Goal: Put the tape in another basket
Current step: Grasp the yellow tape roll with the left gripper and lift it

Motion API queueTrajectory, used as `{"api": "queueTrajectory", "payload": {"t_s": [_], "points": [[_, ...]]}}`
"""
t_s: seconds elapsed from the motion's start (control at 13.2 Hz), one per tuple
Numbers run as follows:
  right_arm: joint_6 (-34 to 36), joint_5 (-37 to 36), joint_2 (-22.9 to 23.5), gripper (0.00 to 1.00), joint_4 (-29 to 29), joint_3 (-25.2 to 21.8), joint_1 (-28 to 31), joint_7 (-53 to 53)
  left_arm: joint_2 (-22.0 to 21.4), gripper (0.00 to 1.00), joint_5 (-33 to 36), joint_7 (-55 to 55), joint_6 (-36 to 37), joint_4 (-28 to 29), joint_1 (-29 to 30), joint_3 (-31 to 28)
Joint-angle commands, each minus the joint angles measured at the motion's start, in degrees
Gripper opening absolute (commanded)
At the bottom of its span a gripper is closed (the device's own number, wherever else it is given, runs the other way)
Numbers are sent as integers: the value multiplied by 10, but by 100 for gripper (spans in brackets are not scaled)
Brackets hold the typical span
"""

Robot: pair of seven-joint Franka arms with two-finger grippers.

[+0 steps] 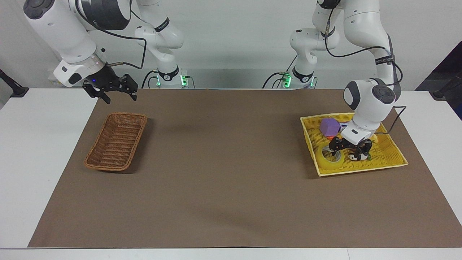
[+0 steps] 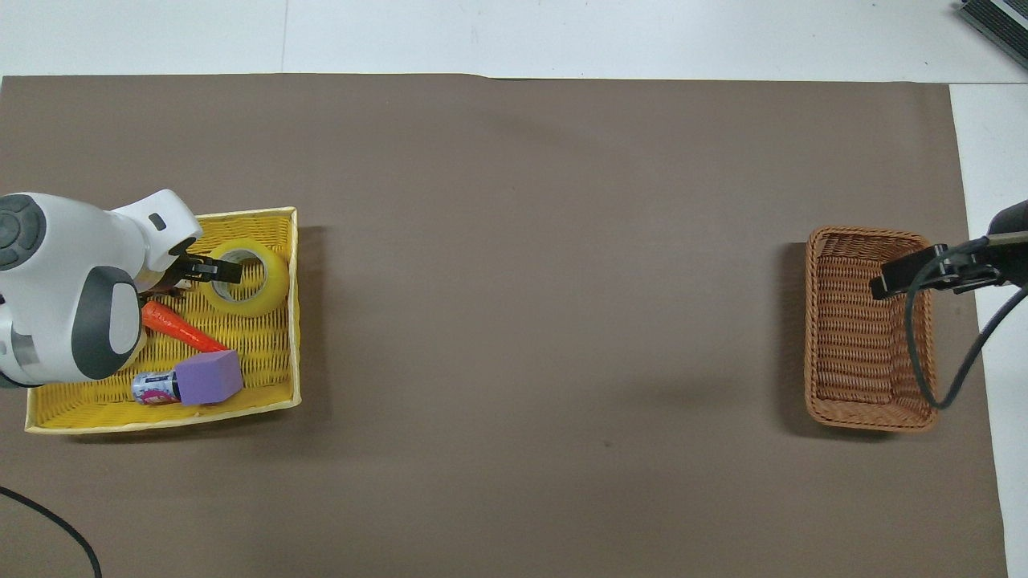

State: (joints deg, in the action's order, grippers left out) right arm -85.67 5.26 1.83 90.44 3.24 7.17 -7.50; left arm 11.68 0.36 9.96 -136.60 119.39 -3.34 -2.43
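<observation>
The tape (image 1: 326,161) (image 2: 269,282), a yellow translucent roll with a pale core, lies flat in the corner of the yellow basket (image 1: 393,163) (image 2: 80,417) farthest from the robots. My left gripper (image 1: 349,150) (image 2: 210,270) is down in that basket at the roll, open. One finger (image 1: 334,147) reaches into the roll's hole and the other stands by the panda toy (image 1: 355,157), so they straddle the roll's wall. The brown wicker basket (image 1: 108,165) (image 2: 867,421) sits empty at the right arm's end. My right gripper (image 1: 116,95) (image 2: 893,282) waits open in the air above it.
The yellow basket also holds a purple block (image 1: 328,126) (image 2: 207,377), a carrot (image 2: 183,330) and a small can (image 2: 152,387). The left arm hides other contents from overhead. A brown mat (image 1: 223,173) covers the table between the two baskets.
</observation>
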Motion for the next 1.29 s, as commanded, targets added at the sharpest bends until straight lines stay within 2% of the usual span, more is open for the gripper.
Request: {"api": "queueTrajectory", "payload": {"t_s": [0.0,0.15,0.23,0.3,0.45,0.76,1.06,1.21], "points": [[1,10,-4,100,0,3,8,-22,-11,76,-1,-6,-19,37,-3,-1],[1,10,-4,100,0,3,8,-22,-12,26,-1,-6,-15,37,-1,-2],[1,10,-4,100,-1,3,8,-23,-10,7,-1,-4,-15,31,0,-1],[1,10,-4,100,0,3,7,-23,-9,2,-1,-4,-16,29,-1,-2],[1,10,-4,100,0,3,7,-23,-6,0,-1,-5,-16,16,-3,-2],[1,10,-4,100,0,4,7,-23,-14,0,-1,1,-4,-47,0,-2],[1,10,-4,100,0,4,7,-23,-41,0,-1,-5,96,-110,-7,-1],[1,10,-4,100,0,4,7,-23,-55,0,-1,-8,115,-111,-12,4]]}}
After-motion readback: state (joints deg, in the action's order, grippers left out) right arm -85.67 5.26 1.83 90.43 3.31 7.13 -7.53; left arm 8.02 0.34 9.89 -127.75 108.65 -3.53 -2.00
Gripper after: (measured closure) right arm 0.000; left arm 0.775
